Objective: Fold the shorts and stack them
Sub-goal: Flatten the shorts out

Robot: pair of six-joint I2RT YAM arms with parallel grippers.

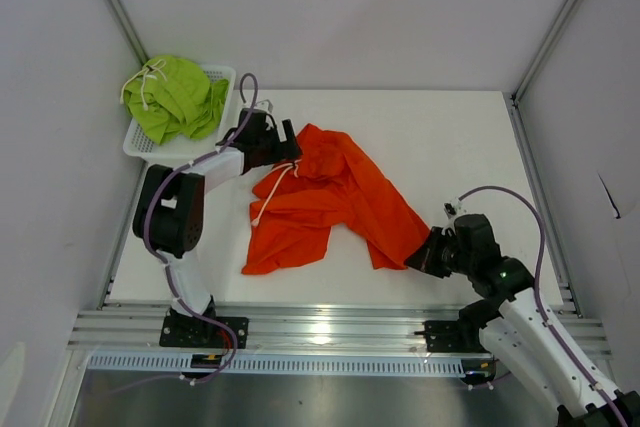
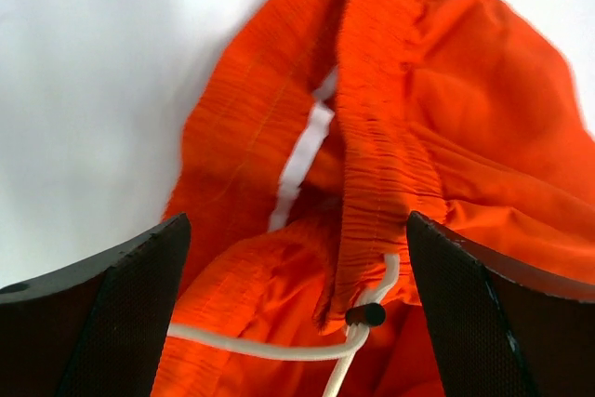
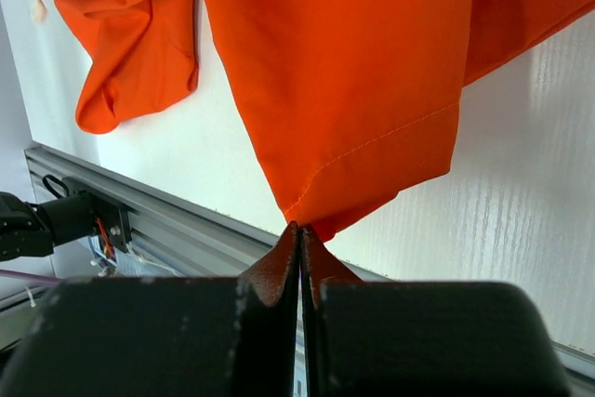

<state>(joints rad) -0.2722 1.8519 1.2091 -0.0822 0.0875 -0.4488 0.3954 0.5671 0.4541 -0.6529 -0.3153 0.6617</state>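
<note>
The orange shorts [image 1: 330, 197] lie crumpled and spread on the white table, with the waistband toward the back left and a leg trailing to the front right. My left gripper [image 1: 288, 151] hovers open over the gathered waistband [image 2: 381, 137]. The white drawstring [image 2: 279, 349] and its dark stopper lie between the fingers, which touch nothing. My right gripper [image 1: 418, 257] is shut on the hem corner of the trailing leg [image 3: 344, 72], pinched at the tips [image 3: 299, 230]. The lime green shorts [image 1: 175, 97] sit bunched in the basket.
The white mesh basket [image 1: 140, 147] stands at the back left corner, beside the left arm. An aluminium rail [image 1: 320, 327] runs along the table's near edge. Grey walls close in the left, right and back sides.
</note>
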